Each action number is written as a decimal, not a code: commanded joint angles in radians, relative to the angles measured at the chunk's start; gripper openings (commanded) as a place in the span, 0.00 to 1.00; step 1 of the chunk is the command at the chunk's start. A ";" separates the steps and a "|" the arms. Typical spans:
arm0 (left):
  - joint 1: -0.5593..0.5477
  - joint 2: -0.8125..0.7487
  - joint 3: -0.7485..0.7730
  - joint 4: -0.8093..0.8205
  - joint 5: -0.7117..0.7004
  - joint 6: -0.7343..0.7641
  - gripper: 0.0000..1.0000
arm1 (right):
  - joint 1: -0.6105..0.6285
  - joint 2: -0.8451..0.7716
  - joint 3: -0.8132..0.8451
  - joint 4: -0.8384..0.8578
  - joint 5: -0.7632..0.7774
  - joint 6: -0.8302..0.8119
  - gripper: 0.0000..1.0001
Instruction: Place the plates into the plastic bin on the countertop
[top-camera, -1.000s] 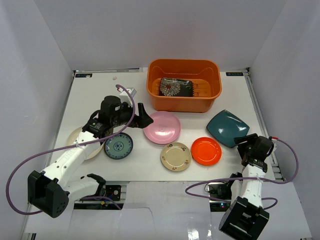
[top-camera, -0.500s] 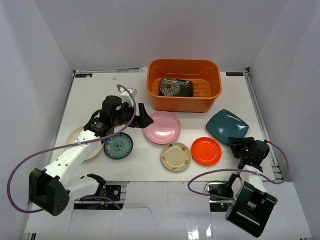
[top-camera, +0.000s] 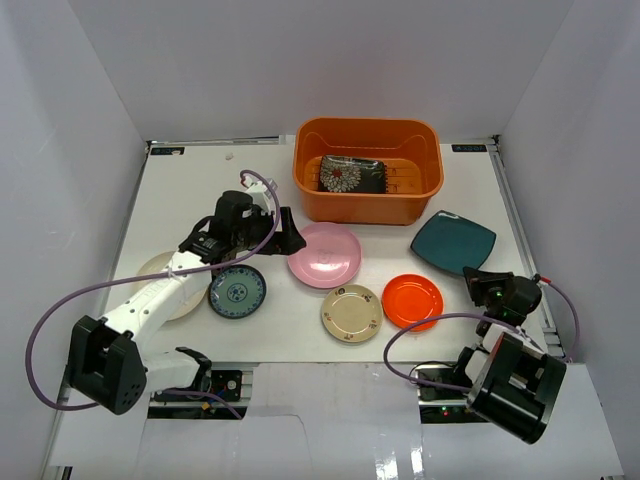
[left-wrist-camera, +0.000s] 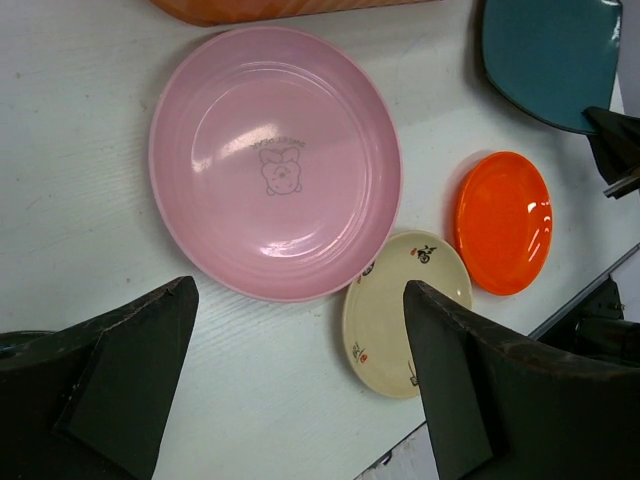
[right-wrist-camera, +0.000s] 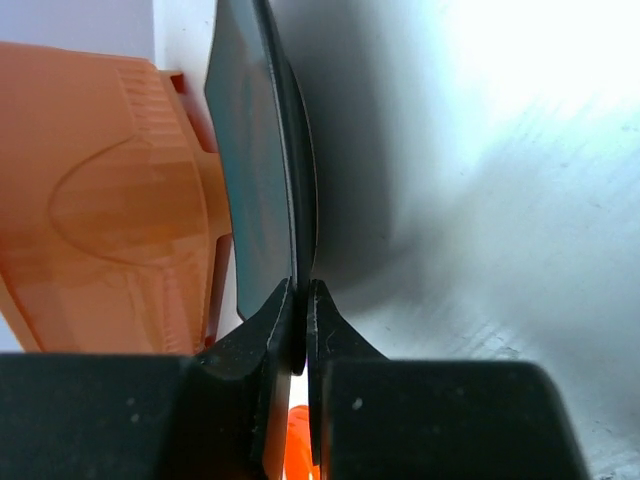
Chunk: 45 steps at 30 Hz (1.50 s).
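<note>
Observed bare white countertop (top-camera: 200, 190) along the left side and far-left corner; found the near strip crowded with plates. Recorded orange rectangular plastic bin (top-camera: 360, 208) at the far edge, holding a square black-floral plate (top-camera: 352, 175) on its bottom. Found right gripper (right-wrist-camera: 300, 300) pinched tight on the rim of the square teal plate (top-camera: 453, 243), which lay close to the right edge, just nearer than the bin's right corner. Found left gripper (left-wrist-camera: 298, 290) spread wide over the left rim of the round pink plate (left-wrist-camera: 275, 160); could not judge contact. Noted round cream-gold plate (top-camera: 351, 312) beside round orange-red plate (top-camera: 412, 301) toward the front edge. Noted round blue-patterned plate (top-camera: 237, 291) and round white plate (top-camera: 165, 285) beside and under the left arm.
</note>
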 joint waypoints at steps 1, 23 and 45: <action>-0.003 0.003 -0.011 0.002 -0.047 -0.010 0.94 | -0.011 -0.052 -0.220 0.131 -0.032 0.023 0.08; -0.002 0.086 -0.008 0.014 -0.118 -0.129 0.95 | -0.013 -0.303 0.476 -0.317 0.080 0.103 0.08; -0.002 0.150 -0.007 -0.003 -0.182 -0.109 0.83 | 0.651 0.355 1.162 -0.285 0.206 -0.125 0.08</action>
